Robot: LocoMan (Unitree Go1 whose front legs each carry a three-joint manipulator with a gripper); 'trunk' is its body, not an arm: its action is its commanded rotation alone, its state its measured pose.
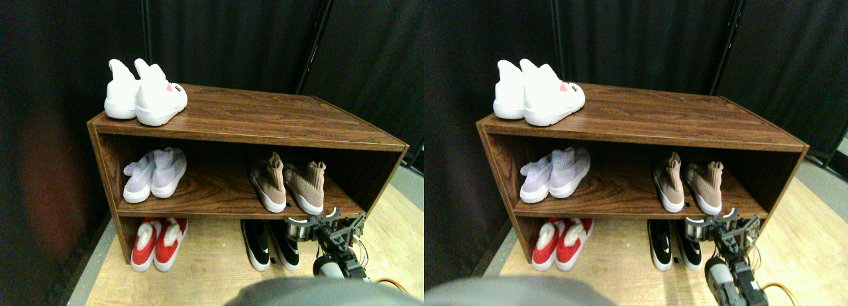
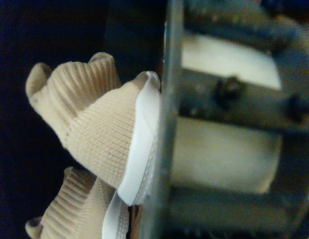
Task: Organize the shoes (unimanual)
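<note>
Reaching up from lower right, right gripper (image 1: 317,225) at shelf edge (image 1: 265,215) below tan shoes (image 1: 288,183); jaw state unclear; black shoes (image 1: 268,245) alongside.

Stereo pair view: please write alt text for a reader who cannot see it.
A dark wood shoe rack holds white shoes on top, pale lilac shoes and tan knit shoes on the middle shelf, and red shoes and black shoes on the floor level. The end effector sits just below the tan pair.

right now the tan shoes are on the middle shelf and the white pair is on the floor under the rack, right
Not quite. The white pair sits on top of the rack, at its left end, as the stereo pair view shows. The tan shoes are indeed on the middle shelf.
</note>
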